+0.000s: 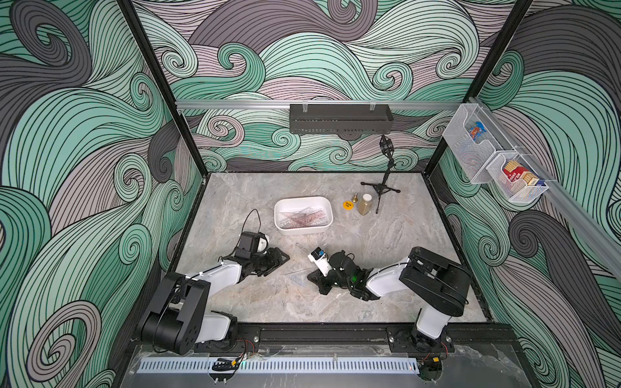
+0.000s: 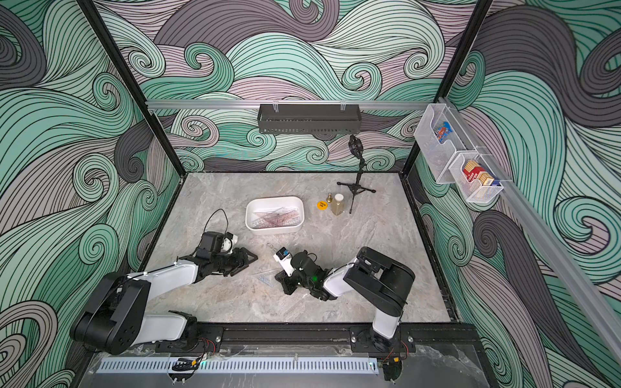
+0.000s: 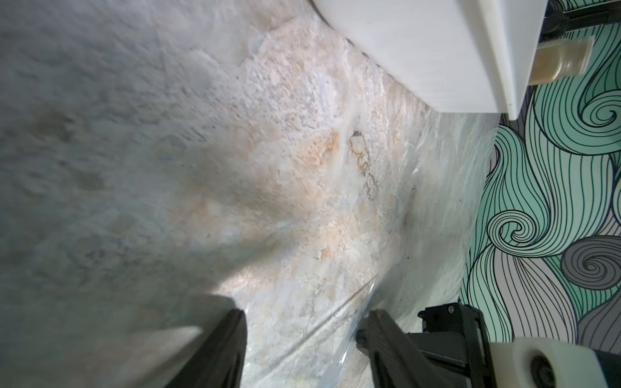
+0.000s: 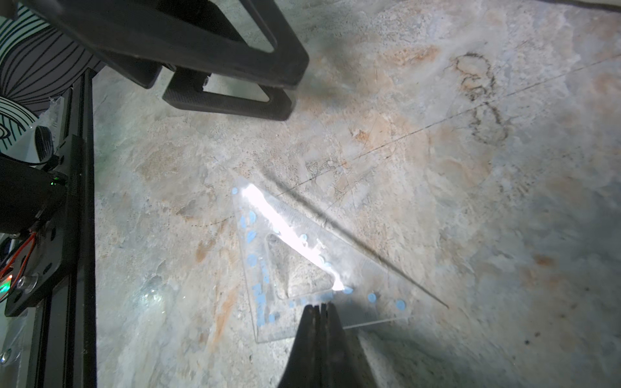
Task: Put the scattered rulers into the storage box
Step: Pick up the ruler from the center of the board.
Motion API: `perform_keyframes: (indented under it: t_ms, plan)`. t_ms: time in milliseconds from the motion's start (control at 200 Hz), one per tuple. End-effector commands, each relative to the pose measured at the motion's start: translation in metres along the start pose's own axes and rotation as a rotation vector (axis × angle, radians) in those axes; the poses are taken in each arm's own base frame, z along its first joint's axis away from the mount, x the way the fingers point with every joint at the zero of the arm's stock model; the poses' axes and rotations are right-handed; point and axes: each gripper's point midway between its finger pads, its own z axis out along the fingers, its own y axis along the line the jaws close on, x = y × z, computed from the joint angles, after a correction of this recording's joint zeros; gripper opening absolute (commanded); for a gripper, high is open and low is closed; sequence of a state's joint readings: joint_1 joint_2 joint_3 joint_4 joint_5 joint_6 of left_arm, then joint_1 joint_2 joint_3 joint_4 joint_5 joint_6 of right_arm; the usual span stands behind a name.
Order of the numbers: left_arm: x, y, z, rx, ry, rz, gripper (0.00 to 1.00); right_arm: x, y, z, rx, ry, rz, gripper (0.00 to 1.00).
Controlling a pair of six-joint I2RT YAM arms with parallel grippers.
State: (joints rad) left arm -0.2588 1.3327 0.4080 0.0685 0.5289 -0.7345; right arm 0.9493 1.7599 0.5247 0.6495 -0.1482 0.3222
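right end effector [image 4: 319,306] closed, tips holding the glare-washed clear triangle [image 4: 255,268]; left end effector [image 3: 304,314] open.

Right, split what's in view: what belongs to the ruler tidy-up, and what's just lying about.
Job:
storage box
rulers already in it
clear triangle, not yet boxed
left gripper, open
right gripper, shut, tips on the triangle

Lying about:
yellow disc
capped bottle
black tripod stand
dark wall tray
wire baskets

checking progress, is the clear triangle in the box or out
Out: the triangle is held in the right gripper, well apart from the box.
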Motion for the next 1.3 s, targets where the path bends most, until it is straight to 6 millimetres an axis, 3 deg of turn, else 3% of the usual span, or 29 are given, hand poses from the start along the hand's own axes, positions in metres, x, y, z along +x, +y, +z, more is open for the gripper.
perform_keyframes:
  t_ms: [0, 270, 495, 1091, 1296]
  plan:
    - [0.023, 0.017, 0.001, -0.043, 0.061, -0.045, 0.62, 0.018, -0.006, 0.001, 0.005, 0.047, 0.023, 0.0]
    - [0.039, 0.013, 0.004, 0.002, 0.095, -0.047, 0.63, 0.019, -0.007, 0.003, 0.001, 0.054, 0.025, 0.0]
    - [0.049, 0.007, 0.005, 0.046, 0.116, -0.043, 0.56, 0.02, -0.007, 0.004, -0.005, 0.056, 0.031, 0.0]
    - [0.057, -0.012, 0.009, 0.13, 0.14, -0.034, 0.22, 0.023, -0.008, 0.006, -0.012, 0.065, 0.041, 0.0]
    - [0.054, -0.021, 0.007, 0.158, 0.136, -0.013, 0.02, 0.017, -0.007, 0.004, -0.016, 0.051, 0.045, 0.0]
